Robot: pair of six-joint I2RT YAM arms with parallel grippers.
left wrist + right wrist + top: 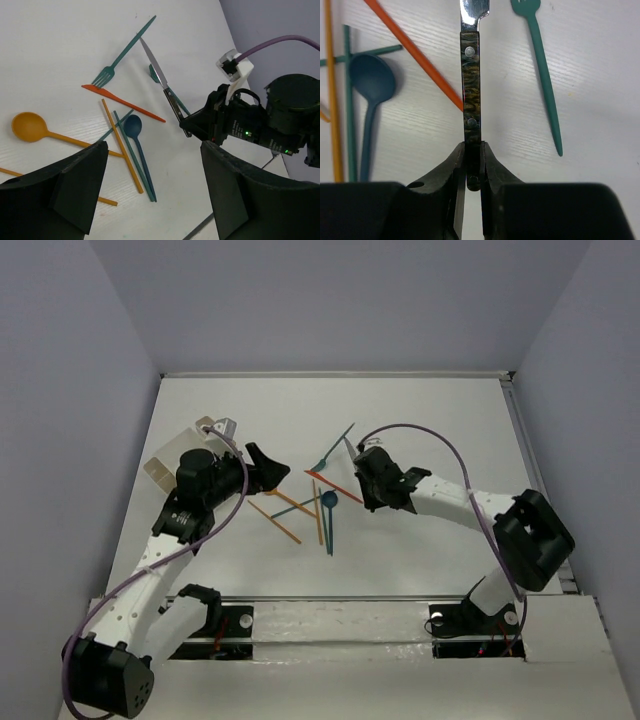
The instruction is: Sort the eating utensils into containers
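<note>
My right gripper [472,160] is shut on the dark mottled handle of a metal-bladed knife [471,85] and holds it low over the table. The same knife [159,75] and gripper [192,125] show in the left wrist view. Loose utensils lie in the middle of the table: a teal fork [335,448], an orange-red knife [415,55], a blue spoon [370,80], orange [332,100] and teal [350,100] sticks, an orange spoon [30,127] and a small teal fork [542,75]. My left gripper [270,470] is open and empty, left of the pile. The white organiser [168,462] sits at the back left, mostly hidden by the left arm.
Grey walls close in the table on the left, back and right. A raised rail [525,450] runs along the right edge. The right arm's purple cable [430,435] loops above the table.
</note>
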